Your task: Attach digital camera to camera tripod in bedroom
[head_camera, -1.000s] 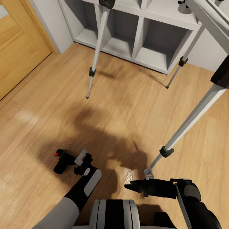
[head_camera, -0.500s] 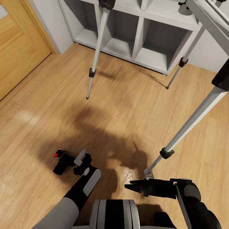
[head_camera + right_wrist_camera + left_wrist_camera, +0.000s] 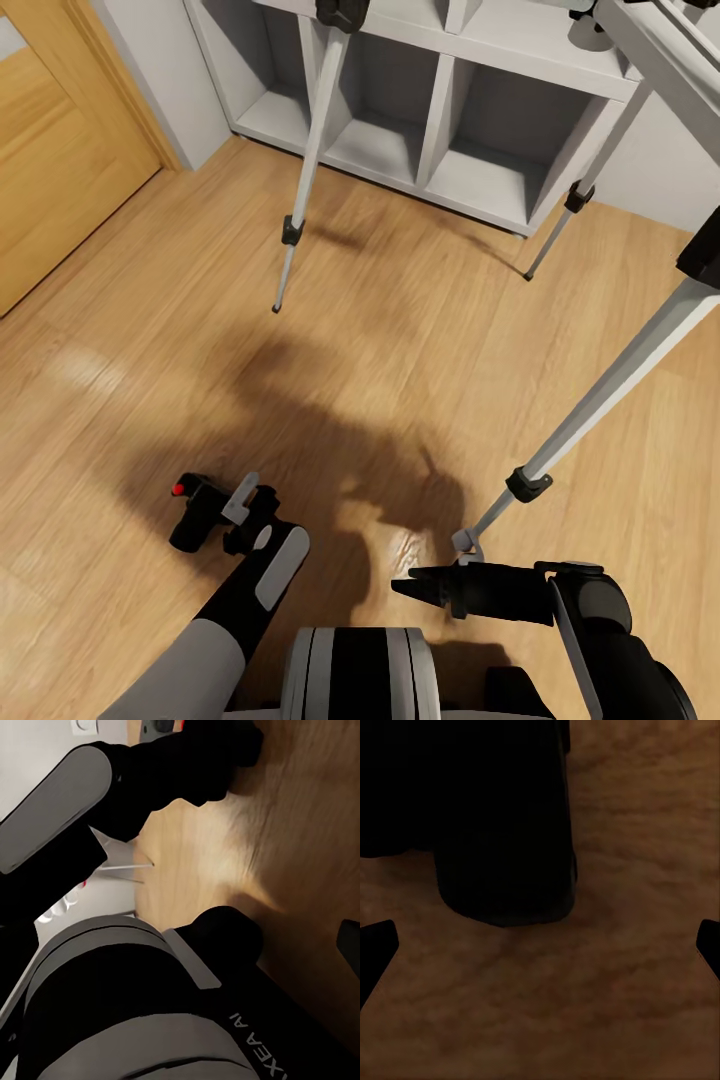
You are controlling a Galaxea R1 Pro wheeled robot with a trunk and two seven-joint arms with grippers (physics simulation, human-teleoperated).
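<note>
Bedroom floor of light wood planks (image 3: pixel 120 330) is seen from the head camera, with a white cube shelf (image 3: pixel 440 110) at twelve o'clock and a wooden door (image 3: pixel 50 150) at ten o'clock. The camera tripod (image 3: pixel 620 370) is spread wide across the scene: one silver leg is planted at eleven o'clock, one near the shelf at one o'clock, and the nearest leg ends at five o'clock, just beside the right gripper (image 3: pixel 400 584). Its head is cut off above the frame.

The digital camera (image 3: pixel 195 510), with its red button uppermost, is lying on the floor at seven o'clock. The left gripper (image 3: pixel 232 510) is lowered right against it, judged to be lining up for a grasp. Whether it is touching cannot be told from the head view.

In the left wrist view, the camera (image 3: pixel 502 817) is shown as a dark block ahead, with fingertips (image 3: pixel 375 945) set wide apart at the frame edges and holding nothing. The right gripper's fingers are seen wide apart, held idle and low.
</note>
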